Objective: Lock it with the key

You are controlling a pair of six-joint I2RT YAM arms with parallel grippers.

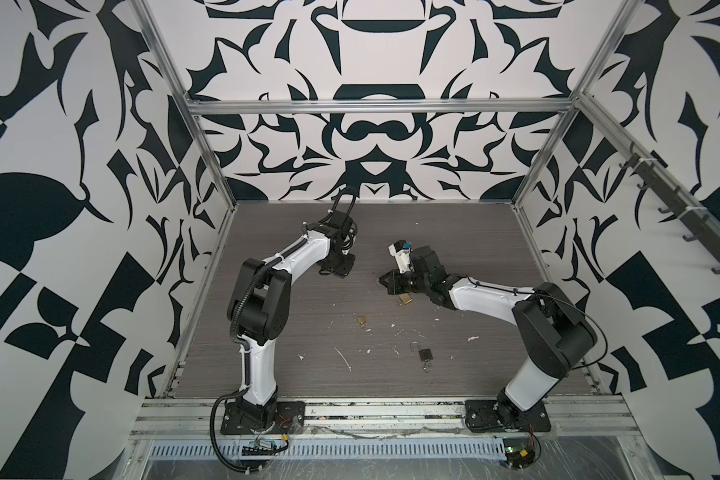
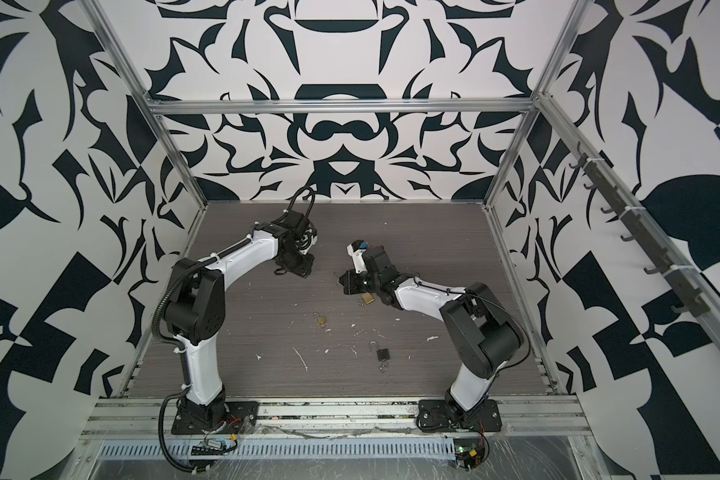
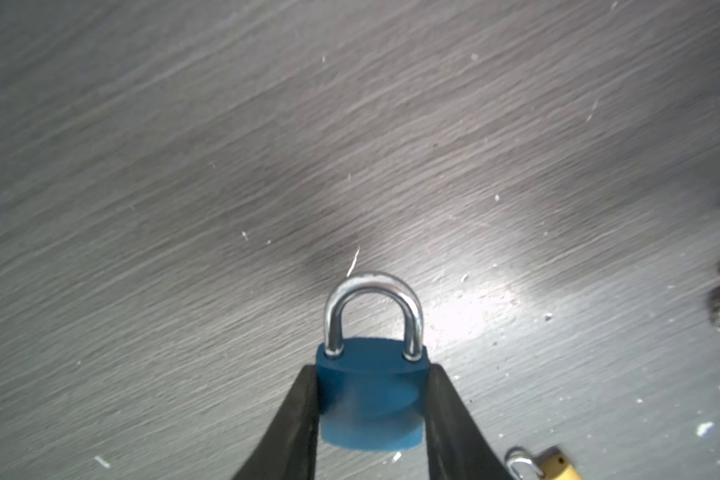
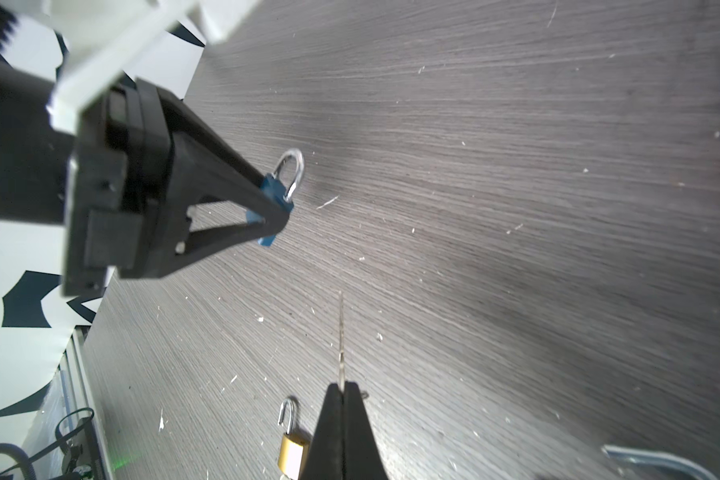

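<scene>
A blue padlock (image 3: 371, 395) hangs above the table with my left gripper (image 3: 373, 370) shut on its body, one finger on each side. Both legs of its silver shackle (image 3: 373, 299) sit in the body. The right wrist view shows the same padlock (image 4: 273, 187) at the tips of the left gripper (image 4: 275, 208). My right gripper (image 4: 342, 384) is shut on a thin key (image 4: 341, 340), whose blade sticks out edge-on past the fingertips. The key is apart from the padlock. In a top view the left gripper (image 1: 331, 270) and right gripper (image 1: 383, 282) face each other at mid-table.
A brass padlock (image 1: 361, 321) with an open shackle lies on the wood-grain table. Another brass padlock (image 1: 405, 299) lies under the right wrist. A black padlock (image 1: 425, 354) with an open shackle and keys lies nearer the front. White flecks dot the table.
</scene>
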